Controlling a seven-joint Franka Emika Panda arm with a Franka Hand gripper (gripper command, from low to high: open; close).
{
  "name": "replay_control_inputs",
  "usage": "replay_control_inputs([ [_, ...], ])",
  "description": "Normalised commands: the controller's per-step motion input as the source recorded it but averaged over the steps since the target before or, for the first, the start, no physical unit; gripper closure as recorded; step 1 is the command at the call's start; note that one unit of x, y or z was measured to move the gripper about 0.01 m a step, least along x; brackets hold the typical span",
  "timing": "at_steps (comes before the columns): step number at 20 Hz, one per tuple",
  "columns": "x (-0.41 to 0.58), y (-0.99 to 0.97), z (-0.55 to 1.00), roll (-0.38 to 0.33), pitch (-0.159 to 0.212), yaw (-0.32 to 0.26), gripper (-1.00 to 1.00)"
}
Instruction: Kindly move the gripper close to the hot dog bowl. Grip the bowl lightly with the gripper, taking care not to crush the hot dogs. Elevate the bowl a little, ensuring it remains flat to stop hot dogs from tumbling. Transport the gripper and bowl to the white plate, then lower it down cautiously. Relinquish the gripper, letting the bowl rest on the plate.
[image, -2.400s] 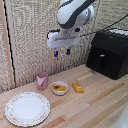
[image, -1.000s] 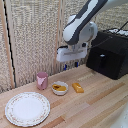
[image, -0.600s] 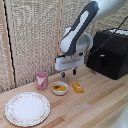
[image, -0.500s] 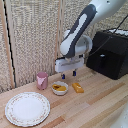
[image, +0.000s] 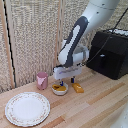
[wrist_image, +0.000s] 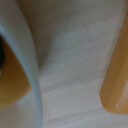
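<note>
Wooden table (image: 95, 105) | tool (image: 66, 81) over hot dog bowl (image: 60, 89) | gripper open

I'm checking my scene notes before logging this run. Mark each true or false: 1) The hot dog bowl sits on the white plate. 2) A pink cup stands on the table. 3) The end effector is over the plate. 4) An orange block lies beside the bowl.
1) False: the hot dog bowl rests on the table, apart from the white plate.
2) True: the pink cup.
3) False: the end effector is down at the bowl.
4) True: the orange block, on the exterior view's right.
</note>
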Motion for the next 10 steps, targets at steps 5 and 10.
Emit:
replay_control_inputs([
  [5,0.106,0.22,-0.12,-0.093,0.002,0.040,1.00],
  [10,0.027,0.11,-0.08,-0.036,0.001,0.027,1.00],
])
